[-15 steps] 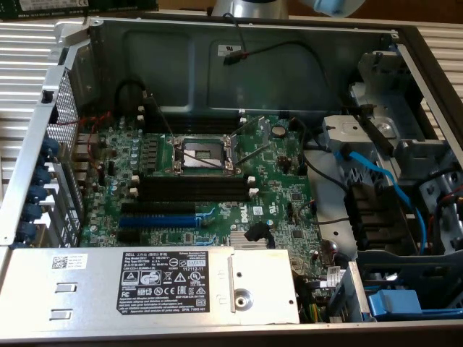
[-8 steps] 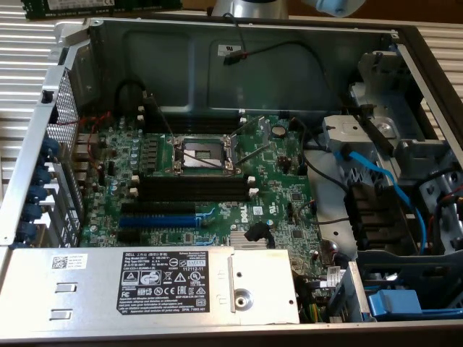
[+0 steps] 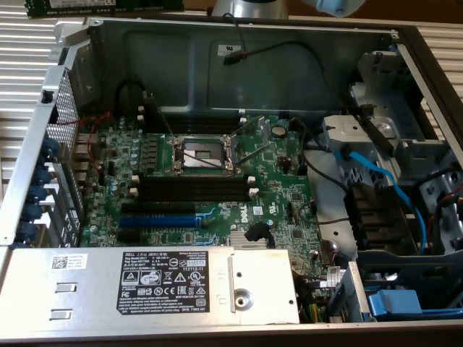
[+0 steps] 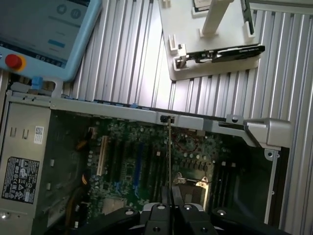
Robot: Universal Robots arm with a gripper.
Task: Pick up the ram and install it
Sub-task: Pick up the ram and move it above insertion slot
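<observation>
The pincer [image 4: 170, 196] is hanging over the open computer case [image 3: 239, 50], its two dark fingers [image 4: 164, 197] pressing close together on the ram [image 4: 168, 156]. In the wrist view the ram is showing edge-on, a thin pale line running out from between the fingers, above the motherboard [image 4: 132, 166] and toward the case's rear rail. In the exterior view the ram [image 3: 101, 6] is appearing as a long green stick with pale markings, lying level along the frame's top edge toward the exterior view's left. There it is sitting well apart from the board below and is not yet seated in any slot.

Inside the case, the green motherboard [image 3: 282, 195] is lying flat with the square CPU socket [image 3: 202, 153] near its middle. The long black memory slots [image 3: 199, 189] are running just beside the socket, and the blue expansion slot [image 3: 155, 219] is lying a little past them. A grey power supply [image 3: 108, 285] with a black label is sitting along the case's near side, and a blue cable [image 3: 383, 177] is curving through the drive bay on the exterior view's right.

Outside the case, on the ribbed metal table [image 4: 127, 58], a white holder [image 4: 195, 63] is carrying another dark stick [image 4: 225, 53]. A pale blue teach pendant [image 4: 44, 34] with a red button is resting near it.
</observation>
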